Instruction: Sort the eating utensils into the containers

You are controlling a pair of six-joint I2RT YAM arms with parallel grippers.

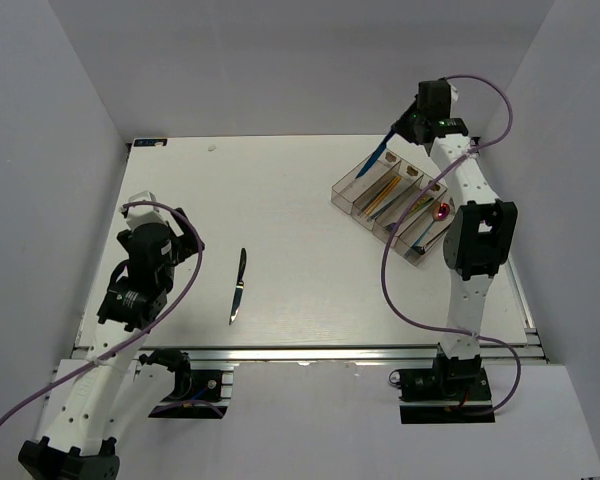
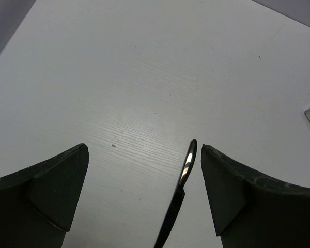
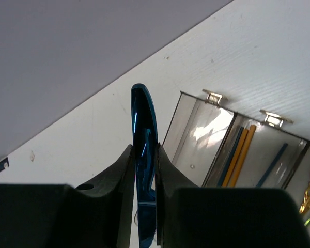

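Top external view: the right tool [image 1: 398, 132] is hovering over the far end of the tray [image 1: 352, 192] and gripping a blue utensil [image 1: 376, 160]. The utensil is slanting down and away from the tool's fingertips, and its free tip is hanging over the tray's outermost compartment. Whether it is touching the tray I cannot tell. Gold, blue and greenish utensils are lying lengthwise in the compartments behind this tool, and a red spoon bowl [image 1: 441, 211] is showing in one of them. The left tool [image 1: 188, 238] is standing spread wide, well apart from the tray. A black knife [image 1: 238, 287] is lying flat on the surface [image 1: 300, 230] just ahead of it.

Left wrist view: the two dark fingers [image 2: 51, 191] are standing far apart, gripping nothing. The black knife is lying ahead of the tool, near the finger at the picture's right and apart from it. Its handle is pointing away from the tool and catching a glint. A corner of the tray is showing far off to that same side.

Right wrist view: the right tool's fingers are pressing shut on the narrow edges of the blue utensil, whose rounded end is projecting beyond the fingertips. The tray is lying ahead of the tool and to the picture's right. Two gold chopsticks [image 3: 244, 150] and a blue one are lying in its second compartment. Small brassy label clips [image 3: 213, 96] are sitting at the compartment ends.
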